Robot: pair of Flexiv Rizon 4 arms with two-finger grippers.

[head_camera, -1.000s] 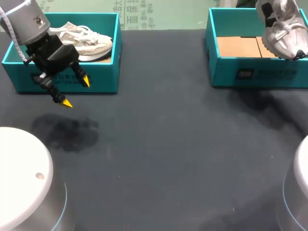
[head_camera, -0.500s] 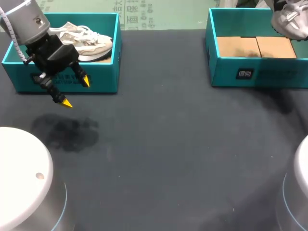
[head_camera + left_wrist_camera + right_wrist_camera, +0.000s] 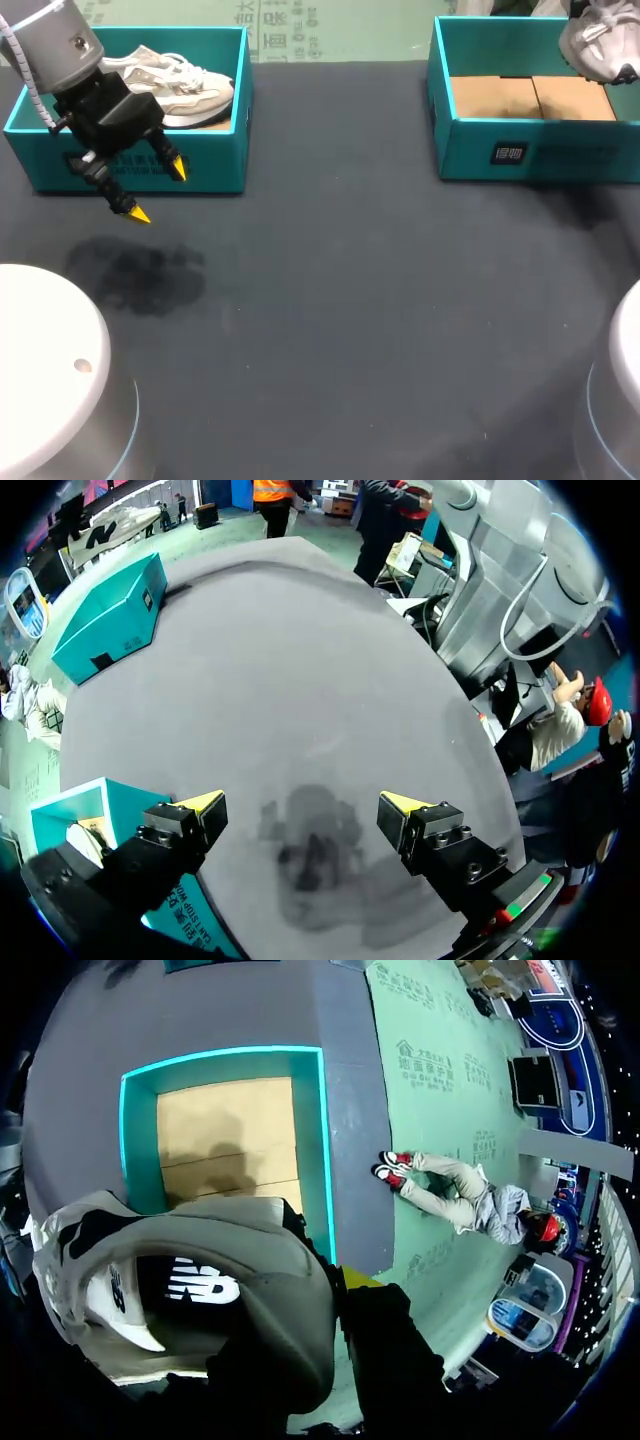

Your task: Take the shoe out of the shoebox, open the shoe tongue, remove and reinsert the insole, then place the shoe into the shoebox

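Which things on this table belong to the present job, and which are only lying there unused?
In the job: grey and white sports shoe, held in the air; empty teal cardboard shoebox beneath it.
Lying about: cream sports shoe; second teal cardboard shoebox holding it.

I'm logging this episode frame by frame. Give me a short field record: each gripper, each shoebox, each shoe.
left gripper: open, empty, over the table in front of the left shoebox
right gripper: shut on the grey shoe, above the right shoebox
left shoebox: holds the white shoe
right shoebox: empty, cardboard floor bare
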